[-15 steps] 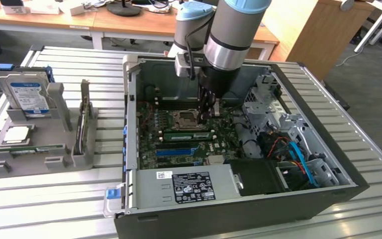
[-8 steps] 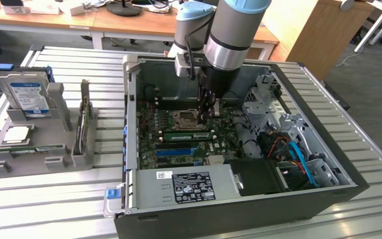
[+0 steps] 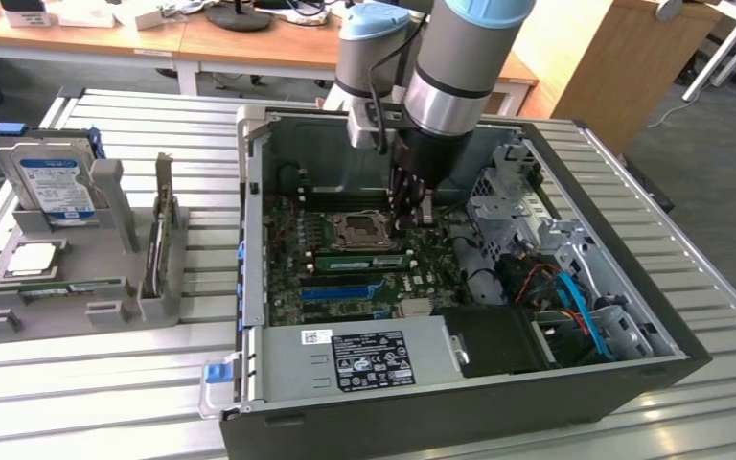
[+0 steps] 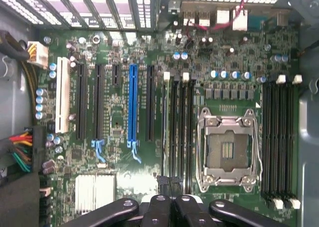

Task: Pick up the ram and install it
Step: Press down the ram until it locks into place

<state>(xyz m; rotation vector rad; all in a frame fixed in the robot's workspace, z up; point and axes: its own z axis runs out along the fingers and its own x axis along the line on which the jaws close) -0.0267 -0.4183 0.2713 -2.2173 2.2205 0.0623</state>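
Note:
The ram [image 3: 365, 260], a long green stick, lies along a memory slot on the motherboard just beside the processor socket [image 3: 357, 228]. My gripper [image 3: 413, 222] reaches down into the open computer case and hangs over the ram's end on the exterior view's right. In the wrist view the black fingers [image 4: 160, 207] are pressed together, so the gripper [image 4: 169, 184] is shut, above one end of the black memory slots [image 4: 177, 132]. Whether the fingertips touch the ram I cannot tell.
The case walls [image 3: 250, 240], a drive cage [image 3: 509, 201] and cables [image 3: 573, 297] crowd the gripper. The power supply [image 3: 356, 359] fills the near end. A grey tray [image 3: 74, 321] on the exterior view's left holds a hard drive [image 3: 49, 182], a silver processor chip [image 3: 34, 259] and another green stick [image 3: 72, 286].

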